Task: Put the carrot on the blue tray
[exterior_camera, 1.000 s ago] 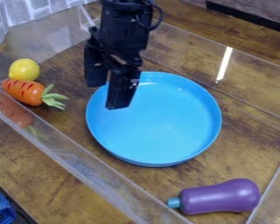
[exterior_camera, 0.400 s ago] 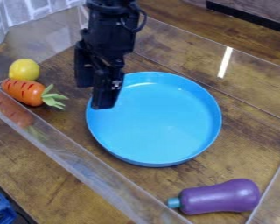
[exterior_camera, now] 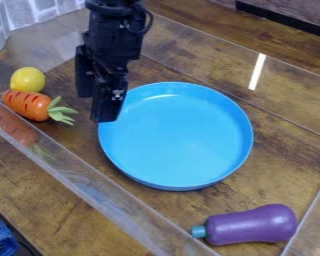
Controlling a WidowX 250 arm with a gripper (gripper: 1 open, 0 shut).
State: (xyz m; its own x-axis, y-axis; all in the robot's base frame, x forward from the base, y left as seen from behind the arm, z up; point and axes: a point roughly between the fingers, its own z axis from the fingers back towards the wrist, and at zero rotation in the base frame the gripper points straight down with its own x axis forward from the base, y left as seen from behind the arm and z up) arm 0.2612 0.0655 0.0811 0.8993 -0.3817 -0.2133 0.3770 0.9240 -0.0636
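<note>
The carrot (exterior_camera: pixel 29 104) lies on the wooden table at the left, orange with a light green leafy top (exterior_camera: pixel 61 115) pointing right. The blue tray (exterior_camera: pixel 176 134) is a large round dish in the middle, with nothing in it. My black gripper (exterior_camera: pixel 99 97) points down over the tray's left rim, a short way right of the carrot's leaves and not touching them. Its two fingers stand apart, open, with nothing between them.
A yellow lemon (exterior_camera: pixel 28 79) sits just behind the carrot. A purple eggplant (exterior_camera: pixel 252 224) lies at the front right. A clear plastic wall (exterior_camera: pixel 69 180) runs along the front-left side of the table.
The gripper has moved left, from above the tray's inside to its left rim, closer to the carrot. Carrot, lemon, tray and eggplant have stayed put.
</note>
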